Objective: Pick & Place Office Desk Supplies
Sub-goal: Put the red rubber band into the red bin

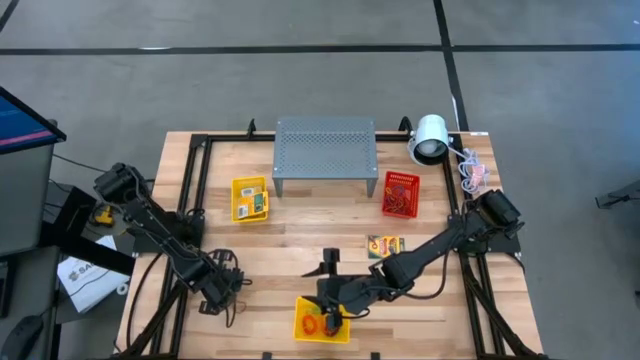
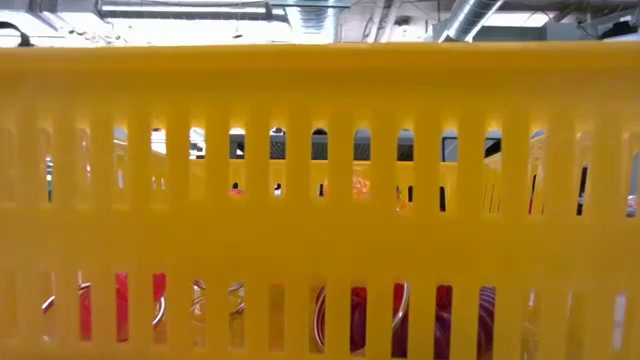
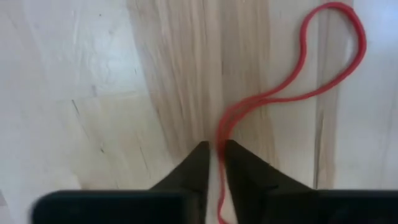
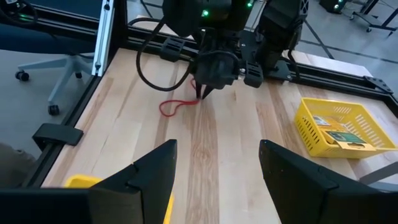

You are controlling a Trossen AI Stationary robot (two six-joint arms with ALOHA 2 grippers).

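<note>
Left gripper (image 3: 214, 163): fingers (image 3: 194, 168) drawn nearly together, only a thin slit between the tips, a red rubber band (image 3: 292, 81) pinched in that slit. Tips down at the bare wooden table (image 3: 93, 93). Beyond the tips, the band's strand running away over the wood and opening into a loop, lying flat, clear of the fingers. Same grip from the right wrist view: left gripper (image 4: 202, 93) pointing down at the board, red rubber band (image 4: 177, 107) trailing from the tips to one side.

Right gripper (image 4: 217, 168): fingers (image 4: 155, 168) spread apart, nothing between them, table and the left gripper with its band showing through the gap. In the high view, right gripper (image 1: 330, 315) hovering over a yellow basket (image 1: 303, 329) at the near edge of the table, loops of orange and red bands inside it. Left gripper (image 1: 225, 290) just beside that basket, on its left.

Farther from the right fingers: a crayon box (image 1: 386, 244) flat on the wood, beside the right arm. Farther still, a second yellow basket (image 1: 250, 198) with crayon boxes in it, a red basket (image 1: 400, 193), a grey perforated stand (image 1: 325, 150) between the two, a white lamp (image 1: 430, 138) at the far right corner.

Low view filled by the slotted wall of the yellow basket (image 2: 320, 120), coloured bands dimly visible through the lower slots.
</note>
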